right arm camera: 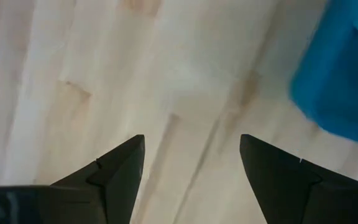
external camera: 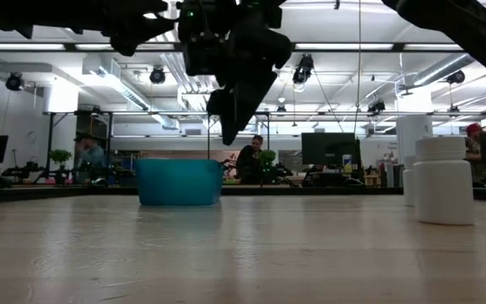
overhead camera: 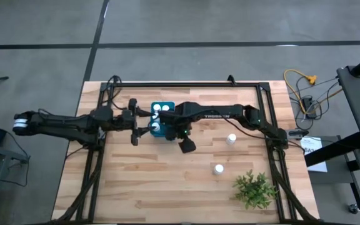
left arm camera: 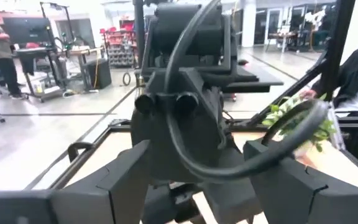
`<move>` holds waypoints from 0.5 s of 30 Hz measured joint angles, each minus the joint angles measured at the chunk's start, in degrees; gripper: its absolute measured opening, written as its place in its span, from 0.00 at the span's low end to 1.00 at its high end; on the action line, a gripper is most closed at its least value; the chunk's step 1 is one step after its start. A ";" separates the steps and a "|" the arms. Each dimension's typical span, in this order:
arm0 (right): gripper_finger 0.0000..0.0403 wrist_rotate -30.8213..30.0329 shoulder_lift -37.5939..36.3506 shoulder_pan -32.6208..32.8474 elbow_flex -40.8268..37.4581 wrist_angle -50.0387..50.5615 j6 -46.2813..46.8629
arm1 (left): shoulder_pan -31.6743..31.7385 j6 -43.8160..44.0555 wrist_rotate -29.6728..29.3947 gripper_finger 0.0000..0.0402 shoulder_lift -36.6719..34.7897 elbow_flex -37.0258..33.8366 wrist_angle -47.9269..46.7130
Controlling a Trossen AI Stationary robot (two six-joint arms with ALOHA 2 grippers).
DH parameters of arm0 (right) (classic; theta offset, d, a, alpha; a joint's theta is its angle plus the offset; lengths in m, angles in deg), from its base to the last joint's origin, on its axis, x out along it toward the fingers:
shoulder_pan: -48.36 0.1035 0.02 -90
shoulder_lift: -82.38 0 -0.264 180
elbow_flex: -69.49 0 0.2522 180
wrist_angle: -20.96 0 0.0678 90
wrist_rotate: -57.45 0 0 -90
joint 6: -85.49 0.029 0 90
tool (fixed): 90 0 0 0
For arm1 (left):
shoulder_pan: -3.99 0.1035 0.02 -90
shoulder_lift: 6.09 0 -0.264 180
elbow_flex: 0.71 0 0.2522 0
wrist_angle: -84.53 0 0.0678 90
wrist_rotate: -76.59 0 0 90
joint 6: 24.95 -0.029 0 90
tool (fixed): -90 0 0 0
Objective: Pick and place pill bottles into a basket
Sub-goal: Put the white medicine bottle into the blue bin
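Basket (overhead camera: 162, 119): blue bin, standing on the table (overhead camera: 167, 181) near the middle of the far edge, a little toward the left side; in the low view it shows as a blue box (external camera: 179, 182) resting flat on the wood, and in the right wrist view one blue corner (right arm camera: 340, 87) shows beside bare planks. Bottles in basket: white caps visible from above, at least three (overhead camera: 157, 107), partly hidden by the arms, so the full count cannot be told. Bottles on table: two, upright, well apart from the basket toward the right side; one (overhead camera: 231, 139) nearer the far edge, one (overhead camera: 218, 169) nearer the middle of the table. In the low view one bottle (external camera: 444, 181) stands large at the right, with another partly hidden behind it. Plant (overhead camera: 254, 189): green, leafy, near the front right corner, in front and to the right of the nearer bottle. Right gripper (overhead camera: 187, 145): raised above the table just beside the basket's right front corner, released, its two dark fingers (right arm camera: 114, 168) spread with bare wood between them, grasping nothing. Left gripper (overhead camera: 136, 125): at the basket's left side, well above its wall; its fingers (left arm camera: 120, 186) stand spread apart, nothing between them, the right arm filling the view ahead. People: several in the room behind the table, small and distant.
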 joint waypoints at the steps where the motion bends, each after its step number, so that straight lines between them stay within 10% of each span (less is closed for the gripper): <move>1: 0.63 -0.11 -0.34 0.18 -0.39 -0.34 0.16 | -0.06 0.15 0.04 0.59 -0.89 0.00 -0.55; 15: 0.63 -2.74 -26.11 0.37 -31.10 -20.52 5.53 | -0.76 0.50 0.06 0.59 -9.54 -1.90 -4.43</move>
